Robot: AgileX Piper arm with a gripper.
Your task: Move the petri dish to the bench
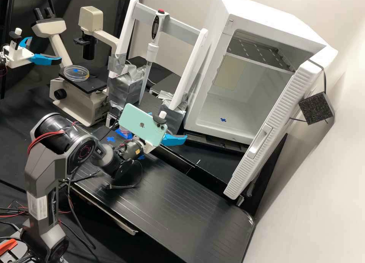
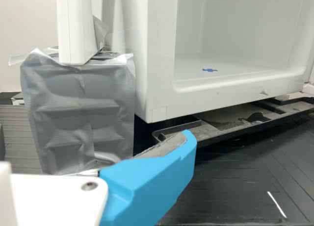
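Petri dish [image 1: 77, 74] rests on the microscope stage [image 1: 95, 83]; released gripper [image 1: 172, 131] is seen well apart from it

The clear, round petri dish is placed flat on the dark stage of the cream microscope [image 1: 91, 17], and a blue mark is seen at it. In the high view, the gripper is found in front of the white chamber [image 1: 235, 129], above the black bench [image 1: 163, 202]. The claw is in a released state: its two blue fingers [image 1: 175, 140] are spread apart. In the wrist view, the grey pad [image 2: 169, 145] of one finger is seen uncovered.

A light green phone [image 1: 142, 124] is carried on the arm just beside the gripper. Behind the arm, a pipette [image 1: 153, 50] is held upright, slightly tilted, in a white frame [image 1: 194, 61], whose feet are wrapped with silver tape [image 2: 81, 113]. The chamber door [image 1: 273, 126] is swung out, and on the chamber floor a small blue mark [image 2: 209, 69] is seen. Another blue mark [image 1: 110, 139] is placed on the bench side, near the phone, between the microscope and the gripper.
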